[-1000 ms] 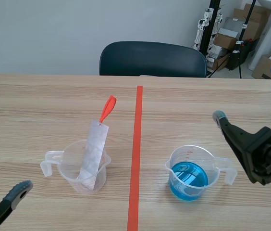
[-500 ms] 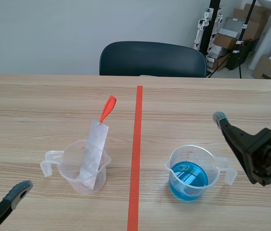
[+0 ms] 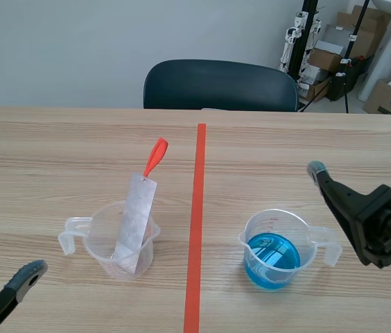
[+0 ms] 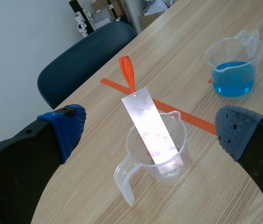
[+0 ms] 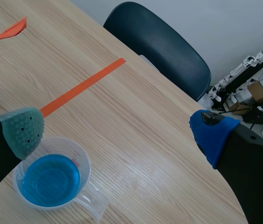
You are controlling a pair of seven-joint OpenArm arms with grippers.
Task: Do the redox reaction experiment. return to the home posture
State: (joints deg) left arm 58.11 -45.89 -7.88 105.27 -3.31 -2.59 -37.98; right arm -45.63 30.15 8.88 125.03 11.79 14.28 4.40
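Held left tool (image 4: pixel 152 129) and right tool (image 5: pixel 118 130) wide open, empty. Showed silvery metal strip (image 3: pixel 134 220) in clear plastic beaker (image 3: pixel 98 232) left, similar beaker of blue liquid (image 3: pixel 273 255) right.

The strip (image 3: pixel 135 220) is matte silver with an orange-red tab (image 3: pixel 157 155). The liquid (image 3: pixel 272 260) is blue in a clear cup (image 3: pixel 279 220). The table (image 3: pixel 57 152) shows pale wood grain.
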